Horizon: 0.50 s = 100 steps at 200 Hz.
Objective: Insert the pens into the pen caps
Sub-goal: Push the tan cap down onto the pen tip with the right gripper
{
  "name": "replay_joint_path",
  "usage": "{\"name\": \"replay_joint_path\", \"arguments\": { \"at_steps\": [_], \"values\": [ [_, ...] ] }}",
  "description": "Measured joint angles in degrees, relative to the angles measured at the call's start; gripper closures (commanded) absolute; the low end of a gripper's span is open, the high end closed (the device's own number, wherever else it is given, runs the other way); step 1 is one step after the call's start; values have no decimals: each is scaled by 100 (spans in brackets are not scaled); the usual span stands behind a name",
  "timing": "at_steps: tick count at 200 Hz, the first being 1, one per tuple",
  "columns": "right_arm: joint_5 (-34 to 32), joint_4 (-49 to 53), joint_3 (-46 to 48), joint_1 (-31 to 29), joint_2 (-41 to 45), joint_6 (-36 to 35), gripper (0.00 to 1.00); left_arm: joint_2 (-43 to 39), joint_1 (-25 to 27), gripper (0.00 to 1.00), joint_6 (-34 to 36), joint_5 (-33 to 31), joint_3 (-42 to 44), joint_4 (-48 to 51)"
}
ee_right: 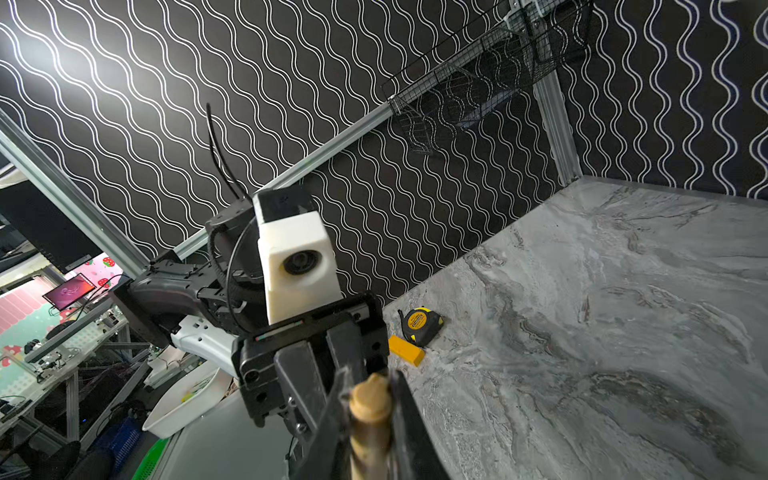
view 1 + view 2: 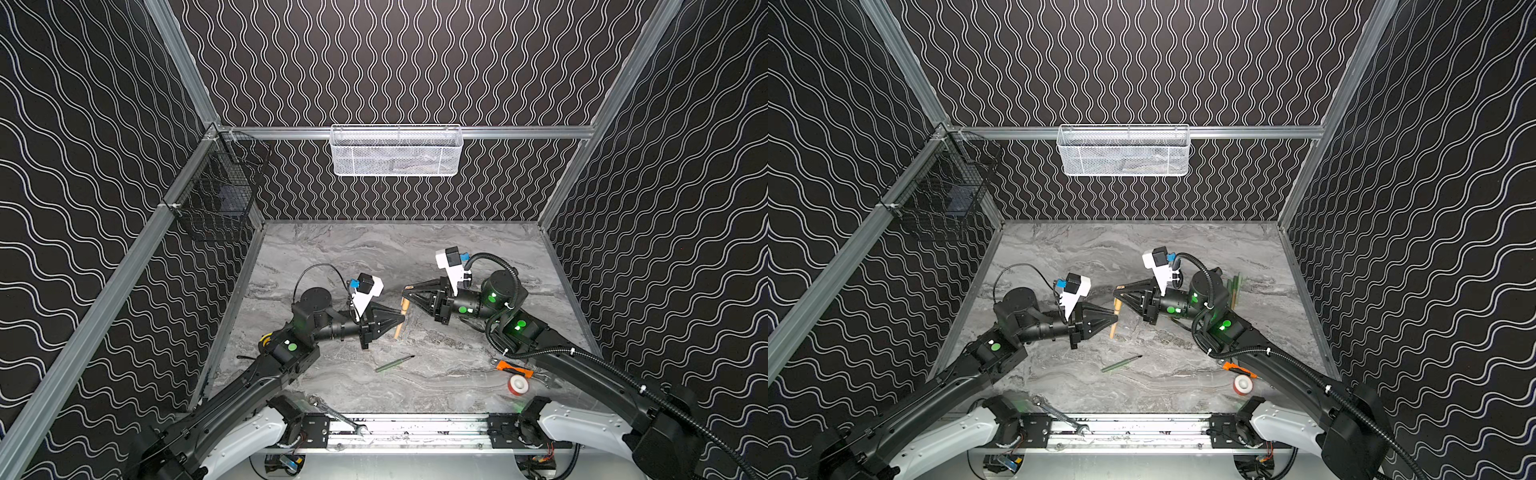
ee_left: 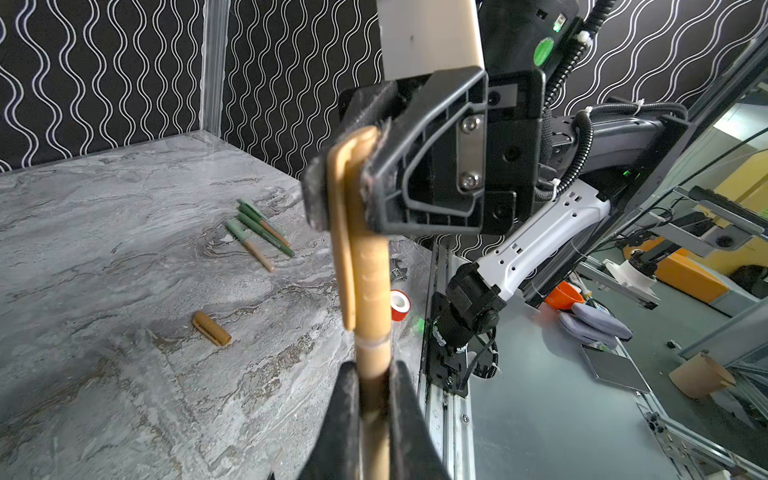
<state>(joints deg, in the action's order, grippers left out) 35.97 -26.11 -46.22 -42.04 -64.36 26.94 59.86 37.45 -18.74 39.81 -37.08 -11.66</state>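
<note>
A tan pen [image 2: 398, 330] [image 3: 372, 357] hangs above the table's middle, and my left gripper [image 2: 402, 319] [image 3: 374, 395] is shut on its barrel. A tan pen cap [image 3: 370, 282] [image 2: 406, 306] with a clip sits over the pen's upper end. My right gripper [image 2: 405, 291] [image 3: 347, 178] [image 1: 370, 415] is shut on that cap, whose rounded end [image 1: 371, 398] shows between the jaws. A green pen [image 2: 394, 363] [image 2: 1121, 363] lies bare on the table in front. A loose tan cap [image 3: 211, 328] lies farther right, and several capped pens [image 3: 259, 230] [image 2: 1235, 286] lie beside the right arm.
An orange-handled tool [image 2: 513, 369] and a red-and-white tape roll [image 2: 518, 385] lie at the front right, and a steel wrench [image 2: 336, 415] at the front edge. A tape measure [image 1: 419, 326] and a yellow block [image 1: 406, 351] sit at the left. A white mesh basket [image 2: 395, 151] and a black wire basket [image 2: 224, 187] hang on the walls.
</note>
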Motion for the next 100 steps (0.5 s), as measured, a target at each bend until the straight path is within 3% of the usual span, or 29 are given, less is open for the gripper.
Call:
{"name": "replay_joint_path", "arguments": {
  "at_steps": [31,100],
  "values": [
    [-26,83,-15,-46,-26,-68,100,24,0,100,-15,28,-39,127],
    [81,-804,308,-177,-42,-105,100,-92,-31,100,-212,393,-201,175]
  ]
}}
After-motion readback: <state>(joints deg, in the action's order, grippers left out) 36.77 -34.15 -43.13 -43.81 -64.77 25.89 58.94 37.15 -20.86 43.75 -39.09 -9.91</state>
